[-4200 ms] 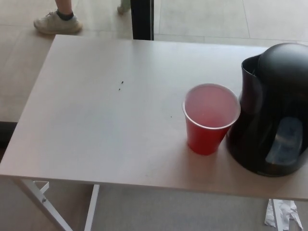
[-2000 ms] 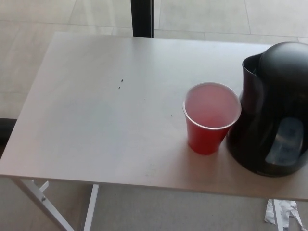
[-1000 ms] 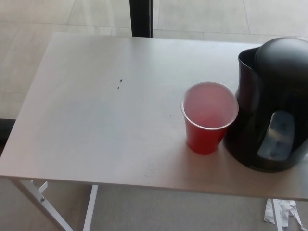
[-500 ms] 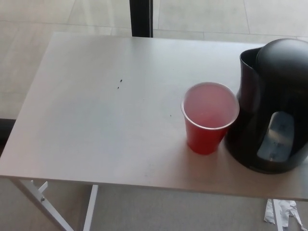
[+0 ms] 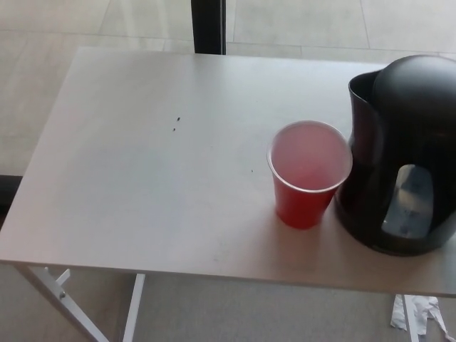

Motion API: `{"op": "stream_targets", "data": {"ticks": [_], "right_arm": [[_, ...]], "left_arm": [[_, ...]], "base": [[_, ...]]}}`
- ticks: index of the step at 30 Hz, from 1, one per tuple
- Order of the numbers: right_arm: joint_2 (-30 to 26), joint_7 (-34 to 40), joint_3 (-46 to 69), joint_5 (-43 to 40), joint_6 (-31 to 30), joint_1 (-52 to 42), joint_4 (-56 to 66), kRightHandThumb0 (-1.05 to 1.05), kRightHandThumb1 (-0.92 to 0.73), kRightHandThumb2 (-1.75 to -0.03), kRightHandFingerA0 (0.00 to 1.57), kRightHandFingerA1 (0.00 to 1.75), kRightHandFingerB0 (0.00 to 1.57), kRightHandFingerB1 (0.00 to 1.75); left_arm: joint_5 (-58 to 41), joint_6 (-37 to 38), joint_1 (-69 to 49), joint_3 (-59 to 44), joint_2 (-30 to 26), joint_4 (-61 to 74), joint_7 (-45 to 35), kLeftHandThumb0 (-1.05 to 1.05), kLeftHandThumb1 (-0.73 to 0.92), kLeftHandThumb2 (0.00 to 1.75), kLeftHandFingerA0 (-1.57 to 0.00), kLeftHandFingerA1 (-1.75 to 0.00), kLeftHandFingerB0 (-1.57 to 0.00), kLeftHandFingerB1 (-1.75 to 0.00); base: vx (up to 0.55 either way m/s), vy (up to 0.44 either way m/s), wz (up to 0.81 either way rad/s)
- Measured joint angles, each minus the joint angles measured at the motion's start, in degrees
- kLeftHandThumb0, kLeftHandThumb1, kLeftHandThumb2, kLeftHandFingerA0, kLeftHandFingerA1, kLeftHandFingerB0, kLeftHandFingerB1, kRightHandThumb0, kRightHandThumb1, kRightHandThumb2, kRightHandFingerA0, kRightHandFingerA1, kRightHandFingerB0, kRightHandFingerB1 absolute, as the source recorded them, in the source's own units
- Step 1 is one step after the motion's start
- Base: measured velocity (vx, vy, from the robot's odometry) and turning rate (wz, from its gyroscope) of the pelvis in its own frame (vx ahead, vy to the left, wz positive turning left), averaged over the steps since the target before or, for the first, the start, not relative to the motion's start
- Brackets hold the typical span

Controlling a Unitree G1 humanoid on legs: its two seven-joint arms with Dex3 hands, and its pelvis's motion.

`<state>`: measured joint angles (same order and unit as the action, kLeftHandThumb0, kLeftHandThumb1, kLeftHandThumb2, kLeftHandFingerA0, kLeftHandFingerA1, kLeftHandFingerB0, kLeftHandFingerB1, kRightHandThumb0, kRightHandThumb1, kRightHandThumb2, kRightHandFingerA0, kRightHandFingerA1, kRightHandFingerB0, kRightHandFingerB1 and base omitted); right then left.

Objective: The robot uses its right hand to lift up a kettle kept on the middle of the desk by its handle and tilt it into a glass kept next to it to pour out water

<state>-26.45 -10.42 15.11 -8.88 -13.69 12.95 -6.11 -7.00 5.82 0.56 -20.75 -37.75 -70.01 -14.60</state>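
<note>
1. On your far left you see pale floor tiles [image 5: 43,107] past the edge of the worktop [image 5: 142,185], and a white frame leg [image 5: 60,299] below its near left corner.
2. The left half of the worktop carries only two tiny dark specks [image 5: 176,125]. Behind its far edge stands a dark vertical post [image 5: 208,25].
3. Right of centre stands the red cup [image 5: 308,173], upright, with a white rim and pale pinkish inside; you cannot tell whether there is liquid in it.
4. Just beside the cup, touching or nearly so, sits the black kettle [image 5: 402,157] at the worktop's right side, upright, its spout toward the cup. Its right part is cut off by the picture edge, so the handle is out of view.
5. Crumpled white paper [image 5: 417,313] lies on the floor below the kettle's corner.
6. Neither hand is in view, so you cannot tell whether either is open or holds anything.
7. Compared with half a second ago, the kettle has turned slightly on its base: the spout sits a little further left and the water window faces you differently. The cup has stayed put.
</note>
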Motion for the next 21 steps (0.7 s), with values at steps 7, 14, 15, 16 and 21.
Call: {"op": "stream_targets", "data": {"ticks": [7,14,15,16,21], "right_arm": [[0.0,0.4,-0.8,2.1,2.0,3.0,-0.2,-0.09,-0.46,-1.33,0.99,1.75,0.86,1.6],[0.0,-0.2,-0.8,2.8,3.6,7.5,-2.2,-0.08,-0.48,-1.29,1.0,1.74,0.86,1.56],[0.0,-0.3,-0.8,2.9,3.9,8.1,-2.4,-0.07,-0.48,-1.31,0.99,1.75,0.86,1.57],[0.0,-0.5,-0.8,2.9,4.2,8.7,-2.7,-0.08,-0.47,-1.32,0.98,1.74,0.85,1.57],[-0.1,-1.3,-0.8,3.3,5.7,10.9,-3.7,-0.09,-0.45,-1.32,1.0,1.7,0.89,1.52]], "left_arm": [[0.0,0.0,0.5,0.0,0.0,0.0,0.0,-0.62,0.78,0.63,-0.7,-0.61,-0.52,-0.54],[0.0,0.0,1.0,0.2,0.0,0.0,0.0,-0.64,0.79,0.64,-0.73,-0.63,-0.51,-0.54],[0.0,0.0,1.0,0.2,-0.1,0.0,0.0,-0.64,0.79,0.64,-0.71,-0.63,-0.52,-0.55],[0.0,0.0,1.0,0.2,-0.1,0.0,0.0,-0.64,0.78,0.63,-0.72,-0.63,-0.52,-0.56],[0.0,0.0,1.1,0.2,-0.2,0.0,0.0,-0.65,0.78,0.63,-0.72,-0.63,-0.53,-0.56]], "base": [[0.0,0.0,0.0],[0.0,0.0,0.0],[0.0,0.0,0.0],[0.0,0.0,0.0],[0.0,0.0,0.0]]}}
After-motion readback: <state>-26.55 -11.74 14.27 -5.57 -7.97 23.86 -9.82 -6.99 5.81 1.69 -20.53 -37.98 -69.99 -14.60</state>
